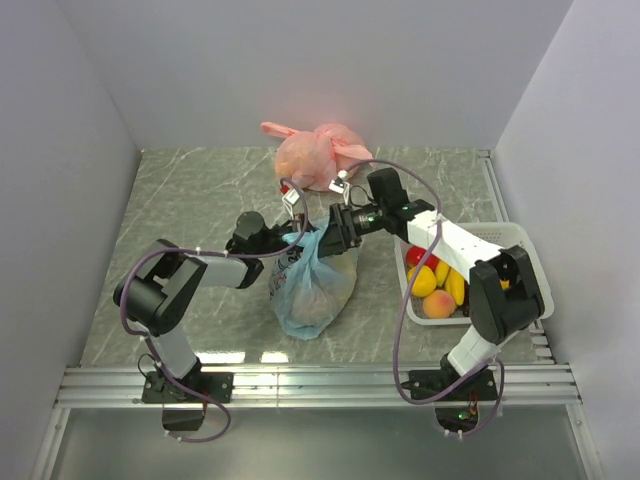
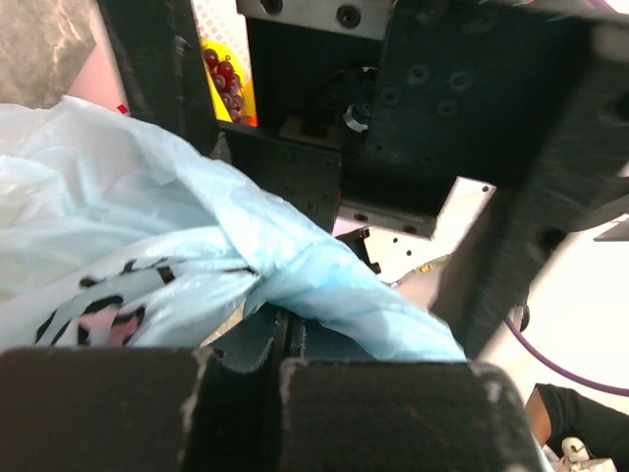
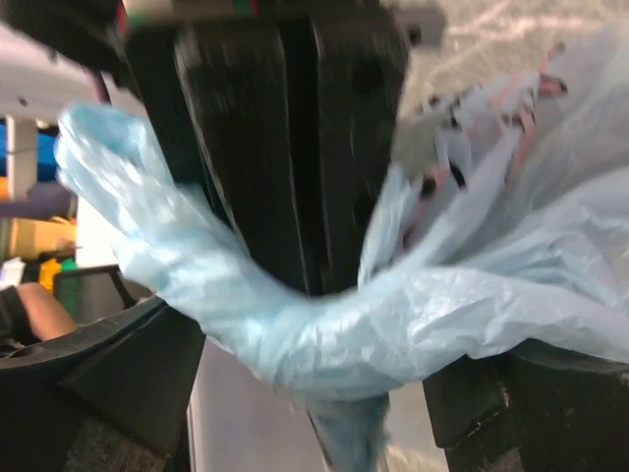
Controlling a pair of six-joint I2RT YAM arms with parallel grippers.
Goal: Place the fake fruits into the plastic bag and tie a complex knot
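Left pincer (image 2: 282, 362) is clenched on a twisted strip of the plastic bag (image 1: 312, 285), its tips half buried in blue film in its own wrist view. Right pincer (image 3: 314, 393) stands released: its two fingers (image 3: 93, 379) sit wide apart at the lower corners of its blurred view, and the bag's strip drapes across the gap between them. From above, both pincers meet over the bag's mouth at the centre of the frame, where their tips cannot be made out. The bag sits on the tabletop (image 1: 200, 200). Something brownish shows through it, too murky to count. One basket (image 1: 520, 245) at right holds fruits (image 1: 440, 285), at least five, overlapping and partly behind the right arm. One pink knotted bag (image 1: 315, 155) lies at upper centre.
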